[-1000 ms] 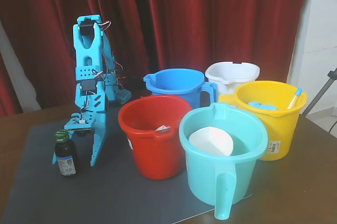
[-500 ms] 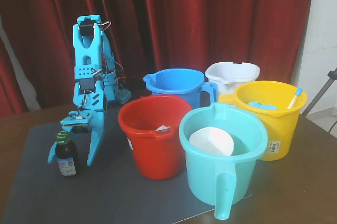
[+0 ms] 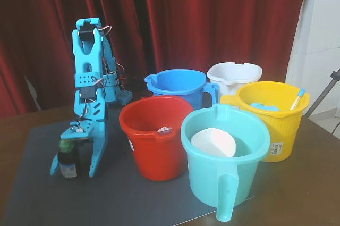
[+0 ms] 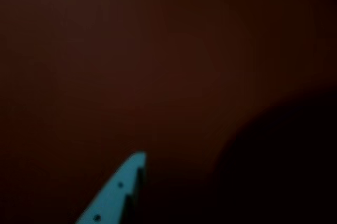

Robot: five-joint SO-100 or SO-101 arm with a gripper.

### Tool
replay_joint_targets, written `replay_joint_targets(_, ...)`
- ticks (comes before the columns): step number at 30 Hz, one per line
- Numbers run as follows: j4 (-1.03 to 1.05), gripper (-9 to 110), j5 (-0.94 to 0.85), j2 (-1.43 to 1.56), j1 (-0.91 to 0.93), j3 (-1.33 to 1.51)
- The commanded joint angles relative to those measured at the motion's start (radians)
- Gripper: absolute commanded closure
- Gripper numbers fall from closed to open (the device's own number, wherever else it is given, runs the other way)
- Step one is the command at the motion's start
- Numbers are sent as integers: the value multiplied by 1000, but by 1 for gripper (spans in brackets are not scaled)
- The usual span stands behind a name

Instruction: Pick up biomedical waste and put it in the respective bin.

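In the fixed view, the biomedical waste, a small dark bottle (image 3: 68,163) with a green cap, stands upright on the dark mat (image 3: 37,194) at the left. My blue gripper (image 3: 73,173) points down over it, with one finger on each side and the tips near the mat. The jaws look open, wider than the bottle. The wrist view is almost all dark. It shows only one blue fingertip (image 4: 122,184) at the bottom and a blurred black shape at the lower right that I cannot identify.
Several buckets stand to the right of the arm: a red one (image 3: 156,146) nearest, a teal one (image 3: 228,175) in front holding a white piece, then blue (image 3: 178,85), white (image 3: 234,73) and yellow (image 3: 276,125) ones behind. A red curtain hangs at the back.
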Motion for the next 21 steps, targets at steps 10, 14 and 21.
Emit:
replay_joint_targets(10,-170,102,74,-103,57,-63)
replay_joint_targets(14,-181,102,100,-103,58,-63)
replay_joint_targets(21,-225,98,54,-97,57,-64)
